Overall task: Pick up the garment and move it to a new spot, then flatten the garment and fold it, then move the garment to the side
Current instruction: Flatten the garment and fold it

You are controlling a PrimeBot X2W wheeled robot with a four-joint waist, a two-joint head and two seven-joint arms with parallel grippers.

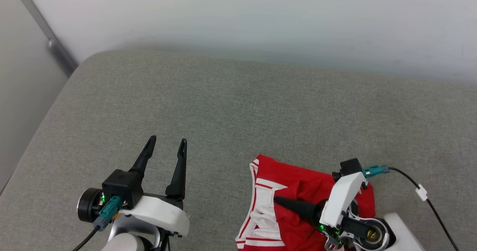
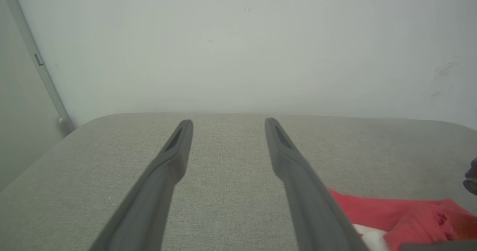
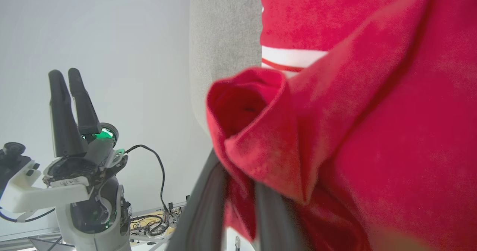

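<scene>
Over the near left part of the grey woven-fabric cushion (image 1: 238,105), the left gripper (image 1: 167,140) hovers with its 2 long dark fingers spread wide, holding nothing. On the cushion's near right part lies the garment (image 1: 298,184), a crumpled red jersey shirt with white, red-striped trim. The right gripper (image 1: 278,200) lies low over it, its 2 fingers drawn close together and pinching a raised fold of the red cloth between them.
</scene>
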